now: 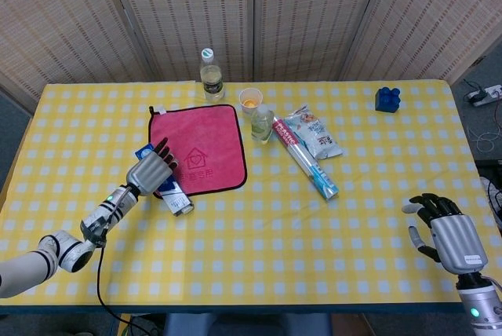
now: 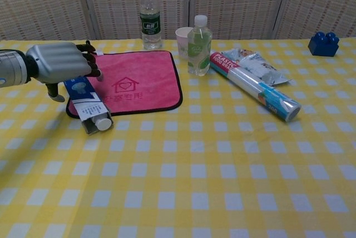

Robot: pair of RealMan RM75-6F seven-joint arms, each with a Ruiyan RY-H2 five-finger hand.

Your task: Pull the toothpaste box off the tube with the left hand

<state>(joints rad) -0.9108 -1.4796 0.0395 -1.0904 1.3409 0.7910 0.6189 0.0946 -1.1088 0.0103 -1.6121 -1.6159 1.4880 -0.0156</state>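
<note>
The toothpaste box point(image 1: 171, 192) point(image 2: 84, 103) is blue and white and lies on the yellow checked cloth at the pink towel's near left corner. The tube's white cap point(image 2: 104, 123) sticks out of its near end. My left hand point(image 1: 150, 172) point(image 2: 59, 62) hovers low over the box's far end. Its fingers point(image 2: 89, 61) are spread toward the towel and its thumb point(image 2: 54, 92) hangs down at the left of the box. I cannot see it grip the box. My right hand point(image 1: 448, 235) stays at the table's near right edge, holding nothing, and shows only in the head view.
A pink towel point(image 1: 198, 150) point(image 2: 135, 82) lies beside the box. Behind it stand a tall water bottle point(image 1: 210, 77) point(image 2: 149, 18), a paper cup point(image 1: 250, 100) point(image 2: 182, 39) and a small bottle point(image 1: 262, 124) point(image 2: 199, 40). A wrap roll box point(image 1: 306, 161) point(image 2: 254, 86), a snack bag point(image 1: 316, 133) point(image 2: 262, 67) and a blue brick point(image 1: 387, 98) point(image 2: 323, 43) lie to the right.
</note>
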